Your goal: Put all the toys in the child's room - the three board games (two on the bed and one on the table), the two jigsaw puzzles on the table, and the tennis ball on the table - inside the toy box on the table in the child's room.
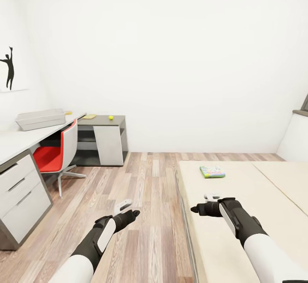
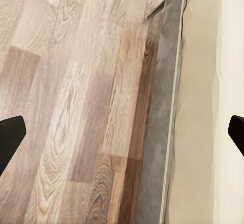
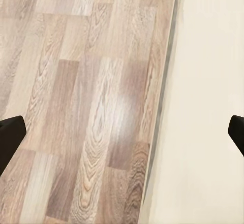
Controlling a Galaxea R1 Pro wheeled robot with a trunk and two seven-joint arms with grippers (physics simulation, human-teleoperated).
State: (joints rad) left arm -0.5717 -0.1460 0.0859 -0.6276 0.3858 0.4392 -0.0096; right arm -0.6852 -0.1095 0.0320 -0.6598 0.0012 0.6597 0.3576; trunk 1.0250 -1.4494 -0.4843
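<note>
The light grey toy box (image 1: 40,118) stands on the long pale table (image 1: 13,141) at the left. On the lower dark-grey top (image 1: 119,121) sits the tennis ball (image 1: 111,117), and beside it lies a thin yellowish flat square (image 1: 90,116), too small to identify. A colourful board game (image 1: 212,172) lies flat on the bed (image 1: 239,231). My left gripper (image 1: 130,209) hangs open over the wood floor beside the bed's edge. My right gripper (image 1: 202,203) is open and empty above the bed's near side. In both wrist views the dark fingertips (image 2: 10,135) (image 3: 10,132) stand wide apart.
A red chair (image 1: 55,150) is tucked under the table, next to a pale drawer unit (image 1: 19,193). A black silhouette picture (image 1: 8,67) hangs on the left wall. Wood plank floor (image 1: 149,180) runs between table and bed.
</note>
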